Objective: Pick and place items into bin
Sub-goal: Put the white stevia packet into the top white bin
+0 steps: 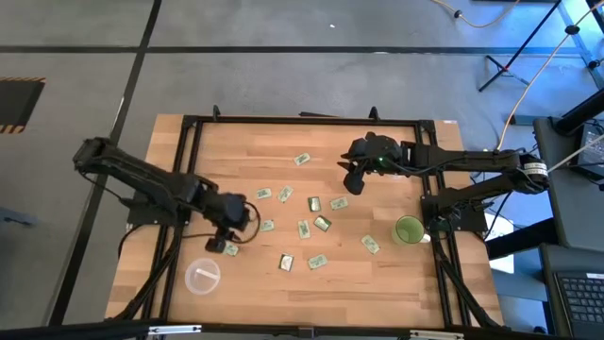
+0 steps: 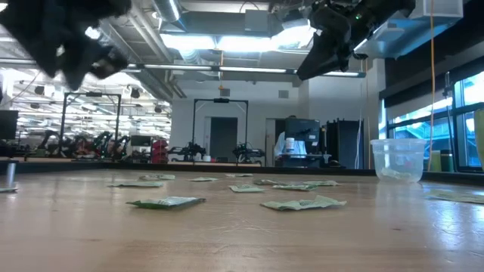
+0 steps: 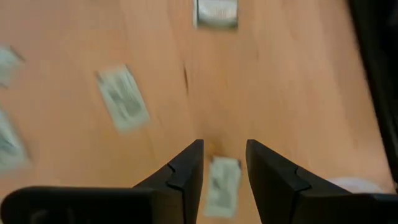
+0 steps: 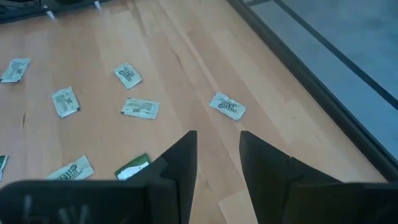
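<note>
Many packets (image 1: 312, 204) are lying scattered across the table (image 1: 255, 142) as we are looking down; our left gripper (image 1: 223, 246) is hovering near a clear cup (image 1: 202, 276), our right gripper (image 1: 353, 181) is hanging over the far packets, and a green cup (image 1: 409, 229) is standing at the right edge. At table height, we are seeing the clear cup (image 2: 398, 159) beyond flat packets (image 2: 166, 202), both arms raised. Through our left wrist, open fingers (image 3: 186, 171) are framing one packet (image 3: 222, 184) below. Through our right wrist, parted empty fingers (image 4: 180, 158) are pointing past several packets (image 4: 227, 106).
</note>
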### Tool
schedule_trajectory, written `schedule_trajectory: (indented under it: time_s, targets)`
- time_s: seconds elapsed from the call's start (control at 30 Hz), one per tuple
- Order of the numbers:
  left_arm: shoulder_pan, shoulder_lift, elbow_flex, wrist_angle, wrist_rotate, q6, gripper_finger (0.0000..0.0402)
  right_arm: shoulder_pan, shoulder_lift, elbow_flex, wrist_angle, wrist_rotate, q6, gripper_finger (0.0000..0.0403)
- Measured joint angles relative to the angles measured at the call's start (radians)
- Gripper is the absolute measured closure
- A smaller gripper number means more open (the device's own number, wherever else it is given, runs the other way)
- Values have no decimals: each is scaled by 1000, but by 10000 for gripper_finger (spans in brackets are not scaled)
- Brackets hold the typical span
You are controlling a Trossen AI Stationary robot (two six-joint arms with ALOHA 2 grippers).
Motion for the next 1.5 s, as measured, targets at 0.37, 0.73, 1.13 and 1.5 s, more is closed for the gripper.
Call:
schedule_trajectory:
  time_s: [0.37, 0.73, 1.13, 1.5]
  targets:
    - [-119, 250, 0, -18, -76, -132, 288, 0, 0, 0, 0, -2, -22, 279]
    - [-134, 361, 0, -5, -95, -47, 288, 0, 0, 0, -1, -2, -19, 279]
    - [-141, 471, 8, -8, -74, -40, 299, 0, 0, 0, -2, -1, -18, 279]
    - [-141, 461, 1, 10, -66, -36, 375, 0, 0, 0, -2, -1, -18, 279]
